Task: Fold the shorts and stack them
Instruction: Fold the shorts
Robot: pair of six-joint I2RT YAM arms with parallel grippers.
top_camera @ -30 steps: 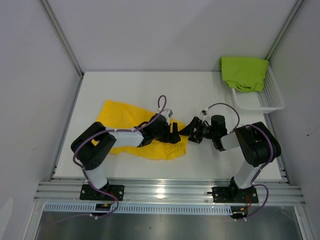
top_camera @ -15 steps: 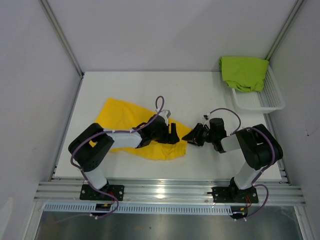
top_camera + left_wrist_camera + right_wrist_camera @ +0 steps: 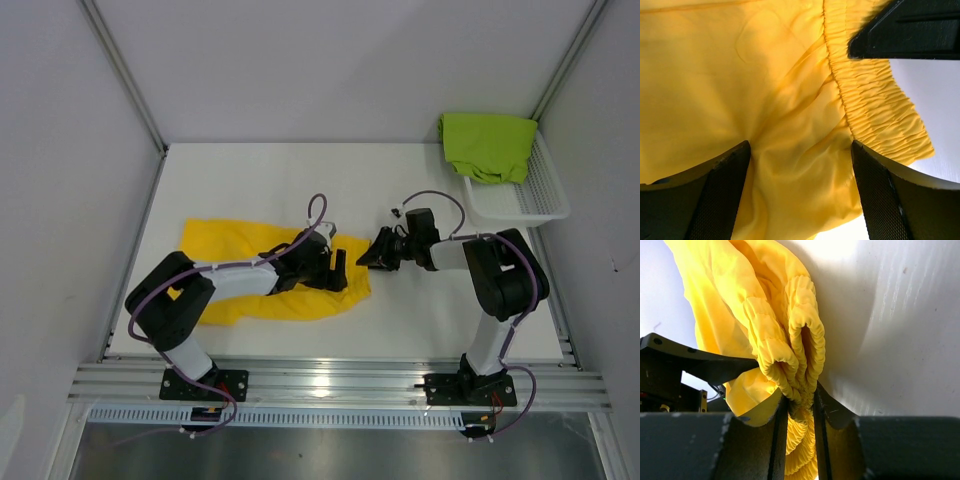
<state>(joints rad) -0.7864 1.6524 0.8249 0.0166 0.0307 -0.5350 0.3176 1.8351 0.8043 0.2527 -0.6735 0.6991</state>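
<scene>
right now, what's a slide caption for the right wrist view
Right hand pinching the bunched waistband of the yellow shorts

No text, label, brand, number or sign can be read in any of the 3 views. The yellow shorts (image 3: 765,75) show only plain, gathered fabric up close, and in the top view everything is too small to make out any marking.
</scene>
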